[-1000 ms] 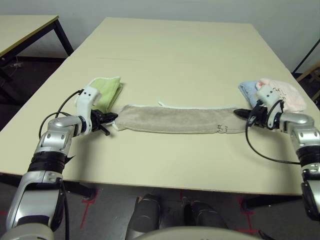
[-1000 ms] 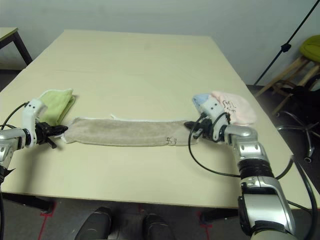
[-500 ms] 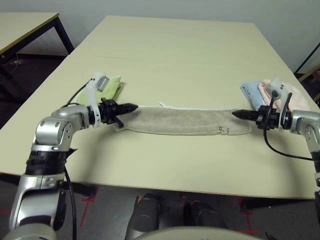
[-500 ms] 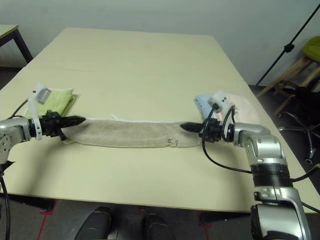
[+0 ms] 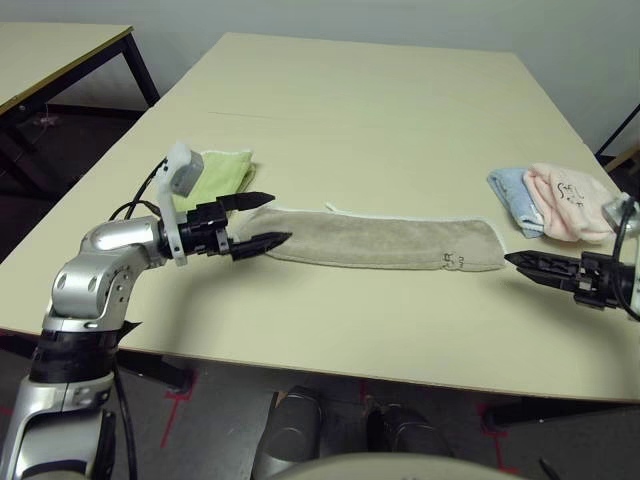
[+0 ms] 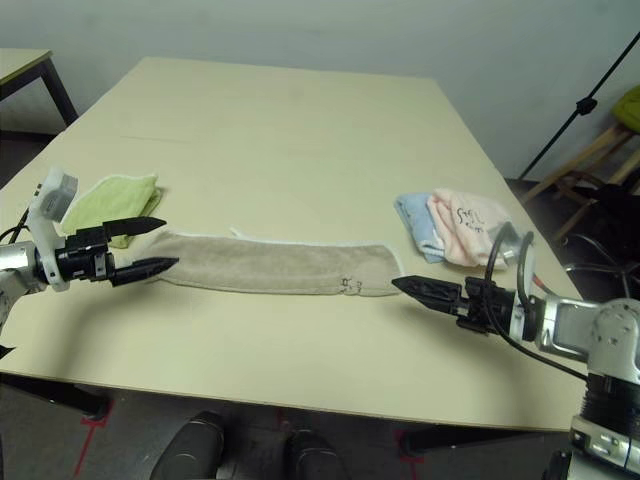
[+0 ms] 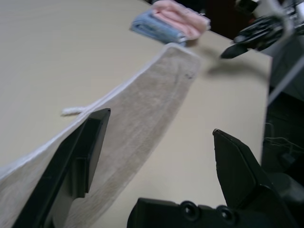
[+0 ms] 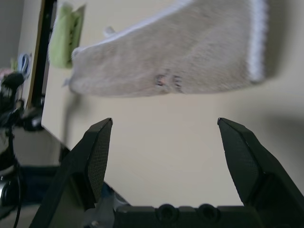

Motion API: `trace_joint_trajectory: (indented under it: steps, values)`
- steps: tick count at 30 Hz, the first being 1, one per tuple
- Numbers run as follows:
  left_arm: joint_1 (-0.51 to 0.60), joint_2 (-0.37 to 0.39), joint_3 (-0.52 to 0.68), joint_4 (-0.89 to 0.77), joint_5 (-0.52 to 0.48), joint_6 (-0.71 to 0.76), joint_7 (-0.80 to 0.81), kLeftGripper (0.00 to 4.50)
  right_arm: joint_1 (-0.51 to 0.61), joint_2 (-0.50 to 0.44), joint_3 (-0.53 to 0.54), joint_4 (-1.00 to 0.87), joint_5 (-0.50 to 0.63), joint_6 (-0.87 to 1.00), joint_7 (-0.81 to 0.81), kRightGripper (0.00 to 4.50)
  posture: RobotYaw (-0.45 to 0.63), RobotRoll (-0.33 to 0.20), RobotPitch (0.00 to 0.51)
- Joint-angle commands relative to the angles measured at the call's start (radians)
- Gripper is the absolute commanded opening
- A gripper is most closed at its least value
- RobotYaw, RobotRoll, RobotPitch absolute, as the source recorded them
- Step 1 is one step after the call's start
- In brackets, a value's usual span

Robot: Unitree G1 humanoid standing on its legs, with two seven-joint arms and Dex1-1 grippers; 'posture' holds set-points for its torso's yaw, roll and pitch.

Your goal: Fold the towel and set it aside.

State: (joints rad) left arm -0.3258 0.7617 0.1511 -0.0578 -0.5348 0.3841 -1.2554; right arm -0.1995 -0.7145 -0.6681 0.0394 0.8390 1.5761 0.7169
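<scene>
The towel (image 5: 370, 240) lies flat on the table (image 5: 350, 110) as a long, narrow beige strip with white edging along its far side and a small mark near its right end. My left gripper (image 5: 265, 220) is open at the strip's left end, one finger on each side of that end, holding nothing. In the left wrist view the towel (image 7: 142, 104) runs away between the spread fingers (image 7: 90, 142). My right gripper (image 6: 415, 288) is open just off the towel's right end, on the near side, apart from the cloth. The towel's marked end (image 8: 171, 71) lies ahead of it.
A lime-green folded towel (image 5: 222, 170) sits just behind my left gripper. Folded pale blue (image 5: 512, 193) and pink (image 5: 565, 190) cloths lie at the right edge. Another table (image 5: 50, 50) stands far left, and a stool (image 6: 610, 130) off to the right.
Both grippers have opened and let go of the towel's ends. The right gripper has drawn back toward the near right; the left now points along the strip. The towel lies still.
</scene>
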Motion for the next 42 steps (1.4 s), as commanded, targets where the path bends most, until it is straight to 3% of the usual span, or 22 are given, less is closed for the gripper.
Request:
trace_joint_trajectory:
  steps: [1, 6, 13, 17, 18, 20, 30, 37, 42]
  values:
    - [-0.006, 0.021, -0.013, 0.027, 0.005, -0.045, -0.053, 4.48, 0.006, 0.079, -0.045, -0.005, 0.08, 0.038, -0.161, 4.5, 0.22, 0.0, 0.126]
    - [-0.027, 0.046, -0.021, 0.026, -0.032, -0.011, -0.112, 4.48, -0.03, 0.265, -0.124, -0.023, 0.134, 0.038, -0.405, 4.5, 0.22, 0.0, 0.125]
    - [-0.023, 0.074, -0.015, 0.017, -0.046, 0.008, -0.132, 4.48, -0.129, 0.533, -0.236, -0.092, 0.05, 0.011, -0.659, 4.5, 0.23, 0.0, 0.124]
    - [-0.017, 0.084, -0.012, 0.007, -0.059, 0.027, -0.129, 4.48, -0.168, 0.614, -0.277, -0.121, 0.025, -0.029, -0.739, 4.5, 0.23, 0.0, 0.124]
    - [-0.014, 0.087, -0.013, 0.005, -0.06, 0.03, -0.131, 4.5, -0.171, 0.625, -0.277, -0.127, 0.019, -0.055, -0.753, 4.32, 0.23, 0.0, 0.124]
    - [-0.011, 0.091, -0.015, 0.001, -0.062, 0.035, -0.132, 4.5, -0.173, 0.636, -0.275, -0.135, 0.014, -0.09, -0.77, 3.88, 0.23, 0.0, 0.124]
    - [-0.014, 0.09, -0.03, 0.018, -0.055, 0.033, -0.141, 4.5, -0.123, 0.552, -0.149, -0.172, -0.009, -0.334, -0.713, 0.12, 0.21, 0.0, 0.123]
    - [-0.008, 0.09, -0.038, 0.016, -0.056, 0.043, -0.141, 4.5, -0.081, 0.514, -0.136, -0.212, 0.033, -0.407, -0.697, 0.05, 0.2, 0.0, 0.125]
    - [-0.002, 0.097, -0.041, 0.016, -0.054, 0.048, -0.147, 4.5, 0.016, 0.396, -0.1, -0.275, 0.038, -0.433, -0.61, 0.05, 0.19, 0.0, 0.128]
